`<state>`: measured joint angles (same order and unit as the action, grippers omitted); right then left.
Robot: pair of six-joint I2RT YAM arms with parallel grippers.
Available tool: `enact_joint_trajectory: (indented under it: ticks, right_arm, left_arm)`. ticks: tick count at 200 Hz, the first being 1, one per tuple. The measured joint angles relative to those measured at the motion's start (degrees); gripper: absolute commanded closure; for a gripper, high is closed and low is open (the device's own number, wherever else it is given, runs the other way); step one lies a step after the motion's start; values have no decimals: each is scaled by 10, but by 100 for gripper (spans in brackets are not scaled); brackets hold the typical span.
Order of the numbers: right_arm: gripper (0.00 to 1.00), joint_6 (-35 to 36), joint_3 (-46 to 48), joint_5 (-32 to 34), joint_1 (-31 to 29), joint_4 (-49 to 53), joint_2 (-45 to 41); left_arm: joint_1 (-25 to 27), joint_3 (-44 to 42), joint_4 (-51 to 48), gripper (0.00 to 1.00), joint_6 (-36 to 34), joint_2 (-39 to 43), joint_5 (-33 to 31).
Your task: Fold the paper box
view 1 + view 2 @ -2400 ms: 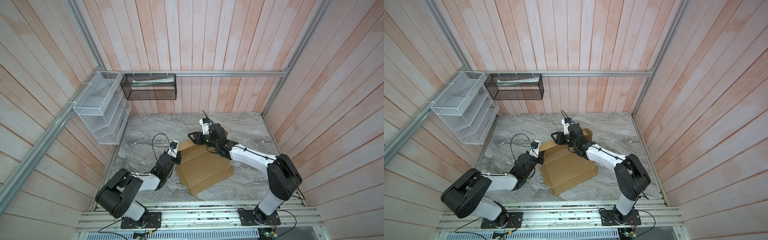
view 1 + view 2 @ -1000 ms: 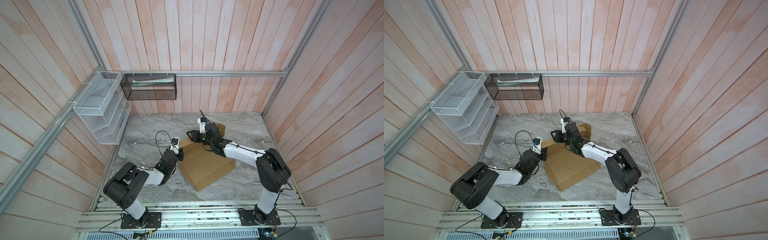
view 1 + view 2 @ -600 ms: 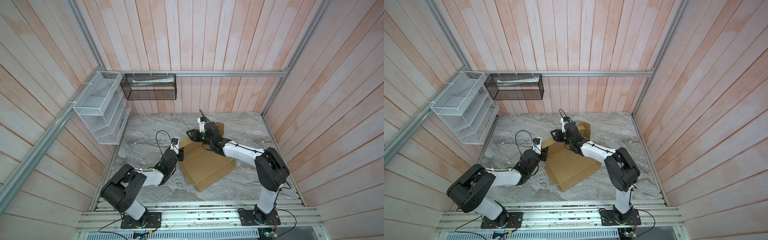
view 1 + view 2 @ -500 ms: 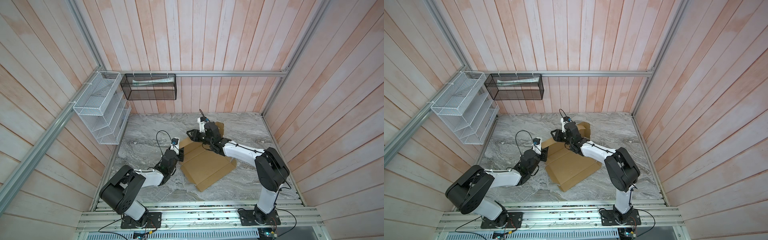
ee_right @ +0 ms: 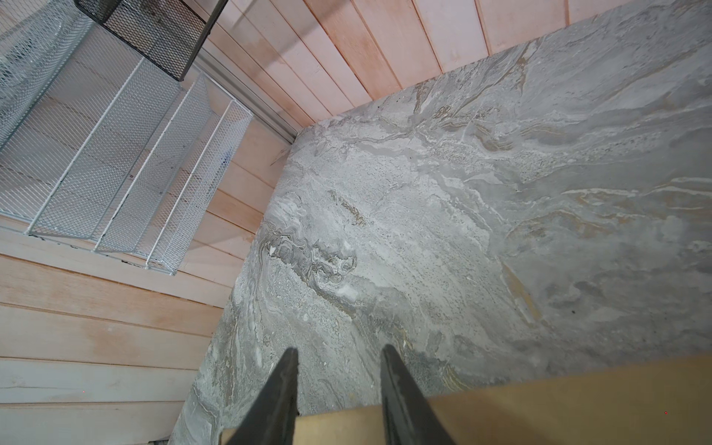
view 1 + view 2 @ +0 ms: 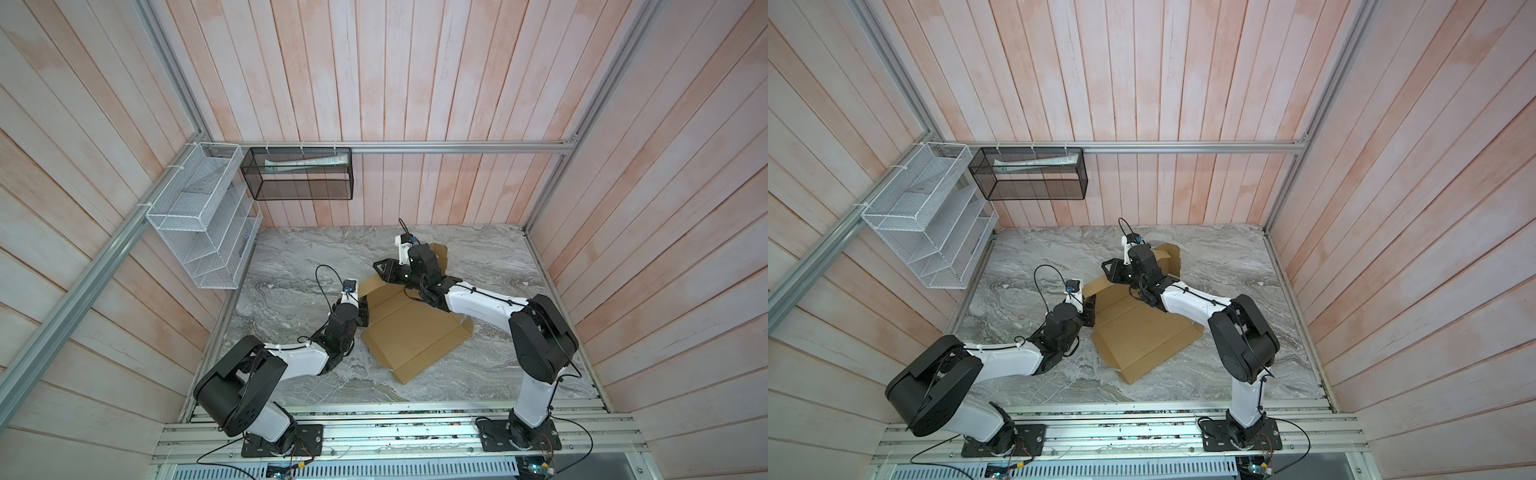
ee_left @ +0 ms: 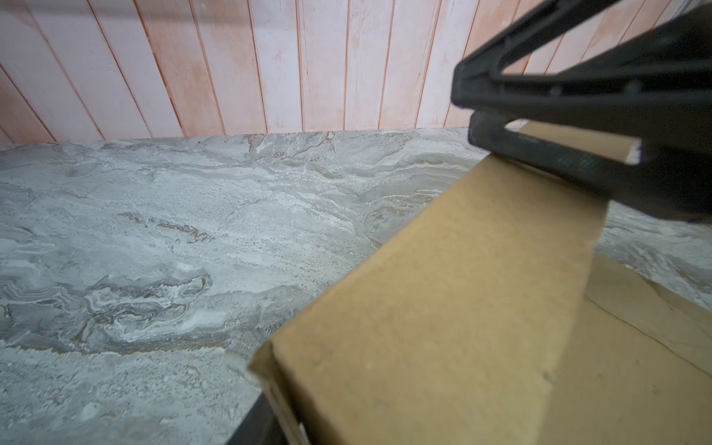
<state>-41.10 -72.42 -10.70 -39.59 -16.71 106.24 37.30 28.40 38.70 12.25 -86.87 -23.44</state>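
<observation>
Left gripper [image 6: 362, 300]: low at the left edge of the paper box [image 6: 415, 332]. The left wrist view shows one finger only as a dark sliver beside a raised side flap [image 7: 443, 289]. The other finger is hidden, so it cannot be told whether the gripper pinches the flap or stands loose about it. Right gripper [image 5: 339, 350]: jaws a narrow way apart, nothing pinched between them, tips past the top edge of the same flap, at its far end. Flap: stands up from the sheet, long axis running left to right, its right end farther back, one gripper at each end, the left gripper at the nearer end. Paper box: tan cardboard, mostly flat on the grey marbled table [image 6: 299, 257], around the middle. The sheet's length appears to run near to far, skewed to the table's edges. Its main panel lies to the right of the left gripper and to the near right of the right gripper. Judgement: the flap would fold toward the near side over that panel, and both arms are about equally close to it. Beyond: white wire rack [image 6: 199, 216] on the left wall, black mesh basket [image 6: 299, 174] on the far wall, both well apart from the work.
</observation>
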Motion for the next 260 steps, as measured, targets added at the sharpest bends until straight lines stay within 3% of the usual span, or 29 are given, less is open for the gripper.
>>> enact_joint_trajectory:
  ticks: [96, 149, 198, 260]
  right_arm:
    - [63, -5, -1, 3, 0, 0, 1]
    - [63, -7, -2, 4, 0, 1, 1]
    - [63, -7, -3, 6, 0, 4, 0]
    - [62, -7, 1, 7, 0, 10, -14]
  left_arm:
    - [14, 12, -28, 72, 54, -17, -87]
    - [14, 32, -17, 91, 66, -51, -131]
    - [14, 20, 45, 100, 21, -71, -143]
    - [14, 3, 172, 100, -79, -108, -123]
